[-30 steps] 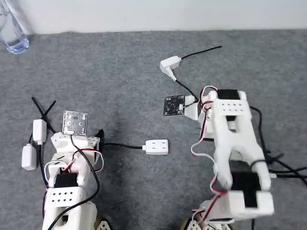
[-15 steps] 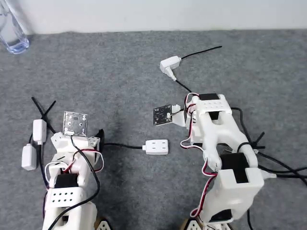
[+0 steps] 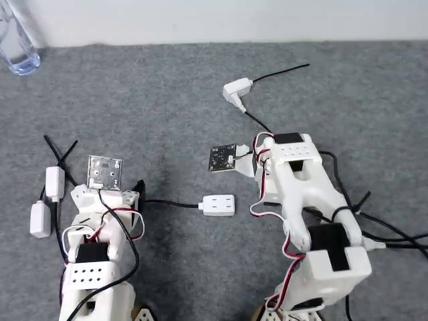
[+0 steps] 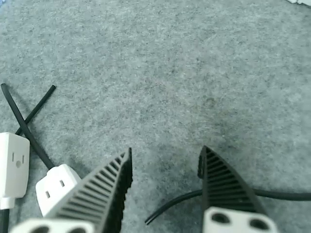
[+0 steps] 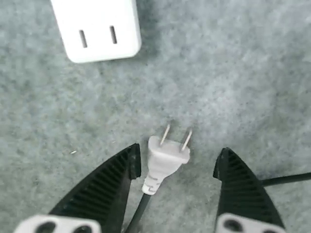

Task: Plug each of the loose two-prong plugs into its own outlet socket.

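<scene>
A white two-prong plug lies flat on the grey carpet, prongs toward a white outlet socket a short way ahead. My right gripper is open, one finger on each side of the plug, not touching it. In the high view this socket lies mid-table, and the right arm stands just to its right. A second white plug lies farther back. My left gripper hangs open over bare carpet, beside two white outlet sockets.
The two white sockets and black cords lie left of the left arm. A black cord runs past the left gripper. A clear bottle stands at the back left corner. Cables trail at the right edge.
The right arm has swung left and slightly nearer, toward the mid-table socket. The left arm has not moved.
</scene>
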